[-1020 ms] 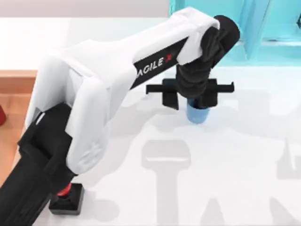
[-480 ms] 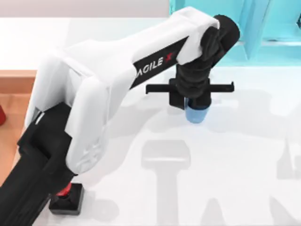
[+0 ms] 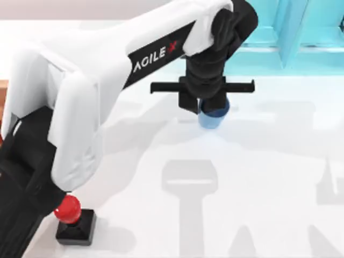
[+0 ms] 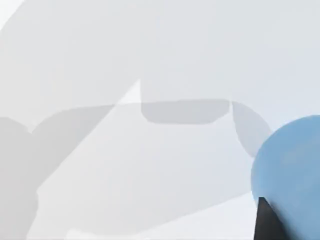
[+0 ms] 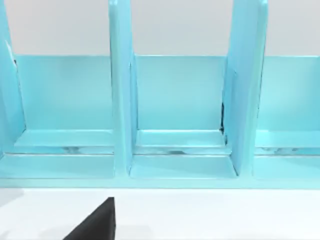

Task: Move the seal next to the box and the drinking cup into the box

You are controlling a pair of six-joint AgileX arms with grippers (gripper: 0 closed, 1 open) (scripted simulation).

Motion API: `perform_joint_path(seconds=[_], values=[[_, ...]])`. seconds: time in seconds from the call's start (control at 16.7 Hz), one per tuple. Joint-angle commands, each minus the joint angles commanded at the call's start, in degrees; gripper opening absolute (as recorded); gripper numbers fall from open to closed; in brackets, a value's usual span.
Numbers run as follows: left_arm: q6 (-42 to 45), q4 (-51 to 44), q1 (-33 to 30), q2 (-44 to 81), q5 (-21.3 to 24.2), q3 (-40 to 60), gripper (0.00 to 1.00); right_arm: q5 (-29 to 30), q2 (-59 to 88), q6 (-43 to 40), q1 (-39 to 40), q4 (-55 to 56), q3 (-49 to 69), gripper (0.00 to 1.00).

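My left gripper [image 3: 208, 105] is shut on the drinking cup [image 3: 215, 116], a small blue cylinder held above the white table toward the back, right of centre. In the left wrist view the cup [image 4: 292, 170] sits against a dark finger [image 4: 267, 224]. The seal [image 3: 69, 210], with a red knob on a square black base, stands at the table's front left, just clear of my left arm. A sliver of the brown box [image 3: 2, 94] shows at the far left edge. A dark part of my right gripper [image 5: 95, 225] faces the cabinet.
A cyan-blue shelf cabinet [image 3: 301, 32] with upright dividers stands along the back right, just behind the held cup; its open compartments [image 5: 177, 100] face the right wrist camera. My white left arm [image 3: 80, 91] spans the left half of the table.
The left gripper closed on the cup, then carried it up off the table, toward the back and a little left. The seal's red knob has come out from under the arm.
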Motion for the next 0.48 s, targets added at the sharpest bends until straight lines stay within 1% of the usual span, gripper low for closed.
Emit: perform_joint_path(seconds=[0.3, 0.48], values=[[5.12, -3.35, 5.41, -11.65, 0.75, -7.49, 0.0, 0.0, 0.0, 0.0, 0.0, 0.0, 0.0, 1.0], [6.23, -4.06, 6.56, -13.82, 0.9, -9.03, 0.0, 0.0, 0.0, 0.0, 0.0, 0.0, 0.0, 1.0]])
